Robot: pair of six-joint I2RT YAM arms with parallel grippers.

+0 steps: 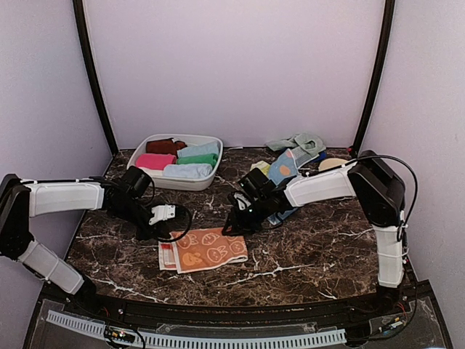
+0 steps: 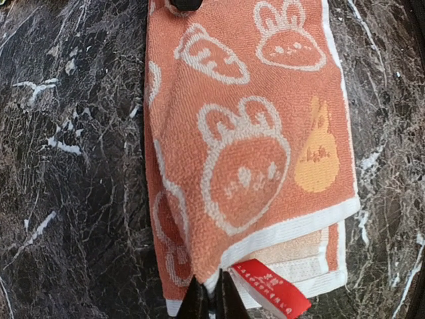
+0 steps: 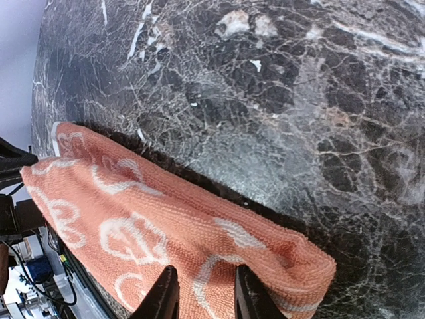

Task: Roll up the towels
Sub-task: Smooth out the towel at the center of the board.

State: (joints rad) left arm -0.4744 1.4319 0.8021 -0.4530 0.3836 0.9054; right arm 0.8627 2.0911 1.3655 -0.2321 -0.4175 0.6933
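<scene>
A peach-orange towel (image 1: 207, 251) with rabbit and carrot prints lies folded flat on the dark marble table, in front of both arms. My left gripper (image 1: 168, 234) is at its left end. In the left wrist view, that gripper (image 2: 212, 296) is shut on the white hem of the towel (image 2: 252, 133), beside a red label (image 2: 272, 289). My right gripper (image 1: 234, 227) is at the towel's far right corner. In the right wrist view, its fingers (image 3: 204, 296) stand apart, pressed onto the towel (image 3: 133, 226) near its folded edge, with cloth between them.
A white oval tub (image 1: 212, 177) at the back left holds several rolled towels. Behind the right arm lie loose towels: a light-blue spotted one (image 1: 283, 169), a mint one (image 1: 298, 142), a yellow-green one (image 1: 260, 167). A beige disc (image 1: 333, 164) lies beside them.
</scene>
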